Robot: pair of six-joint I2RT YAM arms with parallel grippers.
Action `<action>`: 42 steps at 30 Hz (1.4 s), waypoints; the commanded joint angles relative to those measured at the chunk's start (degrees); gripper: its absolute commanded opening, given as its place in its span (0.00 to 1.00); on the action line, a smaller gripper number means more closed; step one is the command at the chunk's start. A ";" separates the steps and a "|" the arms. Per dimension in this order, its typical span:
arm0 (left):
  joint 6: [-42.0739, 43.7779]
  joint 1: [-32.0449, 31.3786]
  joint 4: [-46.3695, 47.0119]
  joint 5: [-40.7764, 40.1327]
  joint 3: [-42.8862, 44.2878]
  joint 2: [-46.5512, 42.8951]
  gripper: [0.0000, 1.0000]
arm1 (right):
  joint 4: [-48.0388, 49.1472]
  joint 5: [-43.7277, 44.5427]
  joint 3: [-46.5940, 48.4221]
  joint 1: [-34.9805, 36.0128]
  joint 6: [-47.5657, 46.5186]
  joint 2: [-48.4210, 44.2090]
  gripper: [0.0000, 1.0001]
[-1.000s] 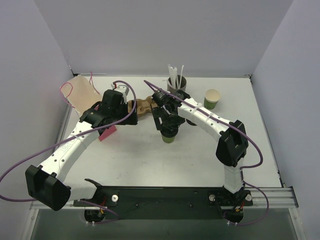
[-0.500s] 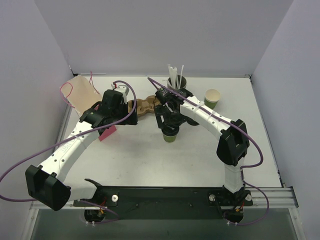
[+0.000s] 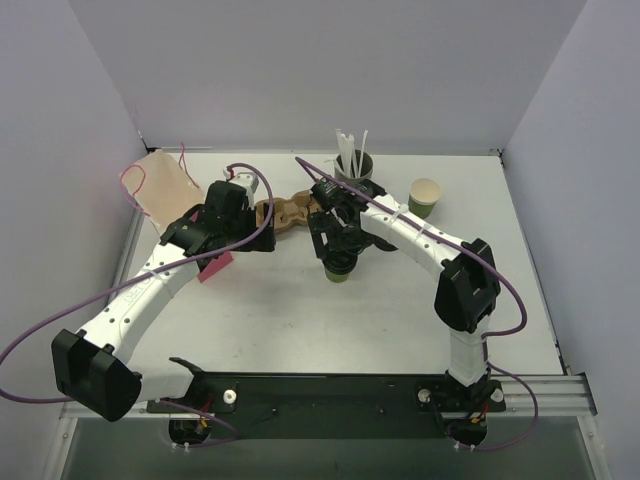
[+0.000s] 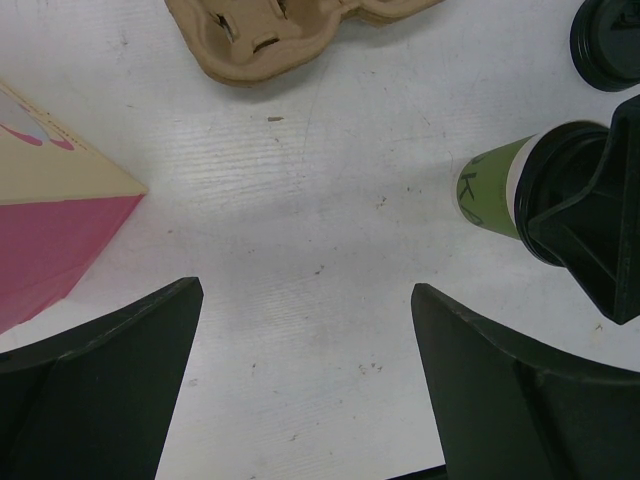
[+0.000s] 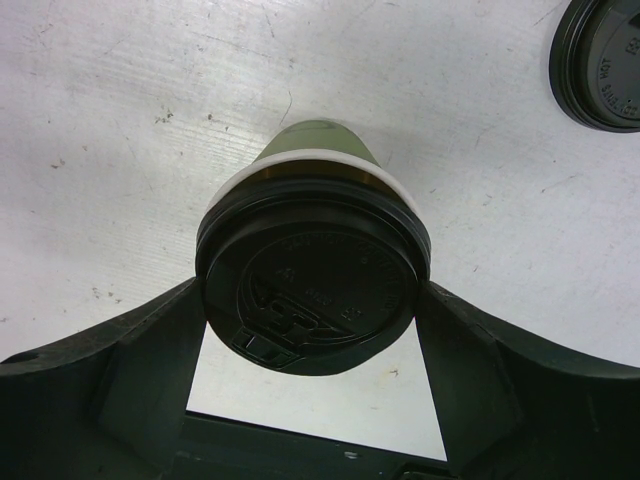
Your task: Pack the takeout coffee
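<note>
The takeout coffee (image 3: 338, 271) is a small green paper cup (image 5: 318, 145) capped with a black round lid (image 5: 312, 285). It sits at mid-table, just in front of the brown pulp cup carrier (image 3: 285, 212). My right gripper (image 5: 312, 300) is shut on the lid's rim from above, one finger on each side. The left wrist view shows the cup (image 4: 488, 190) to the right, with the right gripper's black fingers (image 4: 585, 215) on its top. My left gripper (image 4: 300, 380) hangs open over bare table, left of the cup and near the carrier (image 4: 260, 30).
A paper bag (image 3: 165, 185) with a pink side (image 4: 50, 250) lies at the far left. A grey cup of white straws (image 3: 352, 165) and a second green cup (image 3: 424, 198) stand at the back right. A loose black lid (image 5: 600, 65) lies near the coffee.
My right arm has shifted slightly with the coffee in its grip, nudging it a little toward the carrier. The left arm has stayed still.
</note>
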 commanded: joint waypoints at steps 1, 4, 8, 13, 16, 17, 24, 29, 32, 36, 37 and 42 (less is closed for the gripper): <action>0.89 0.44 1.63 0.80 0.46 -0.42 0.97 | -1.38 0.11 -0.70 -0.07 0.95 -1.97 0.77; 0.81 0.35 1.54 0.88 0.46 -0.33 0.97 | -2.34 0.46 0.53 -0.07 0.95 -3.12 0.77; 0.81 0.44 1.71 1.06 0.46 -0.24 0.97 | -3.31 0.81 1.41 0.02 0.78 -5.05 0.77; 0.63 0.44 1.71 1.23 0.46 -0.15 0.97 | -4.10 0.73 1.94 0.02 0.60 -5.67 0.77; 0.63 0.44 1.71 1.23 0.28 -0.33 0.98 | -4.28 0.64 2.38 0.02 0.43 -5.76 0.77; 0.54 0.44 1.71 1.23 0.37 -0.24 0.97 | -4.28 0.81 2.55 0.02 0.34 -5.49 0.77; 0.63 0.44 1.62 1.32 0.37 -0.06 0.98 | -5.59 0.11 6.59 -0.16 -0.54 -2.42 0.77; 0.63 0.35 1.63 1.41 0.37 -0.06 0.97 | -6.91 0.29 8.00 -0.25 -0.98 -0.31 0.77; 0.72 0.44 1.71 1.41 0.28 -0.06 0.97 | -7.26 0.46 8.18 -0.42 -1.16 0.48 0.78; 0.72 0.44 1.71 1.41 0.28 0.11 0.97 | -7.79 0.46 8.18 -0.60 -1.51 1.36 0.78; 0.72 0.44 1.71 1.41 0.28 0.11 0.97 | -7.88 0.46 8.27 -0.60 -1.51 1.54 0.78; 0.80 0.44 1.80 1.50 0.28 0.37 0.97 | -7.79 0.20 8.35 -0.60 -1.68 2.33 0.78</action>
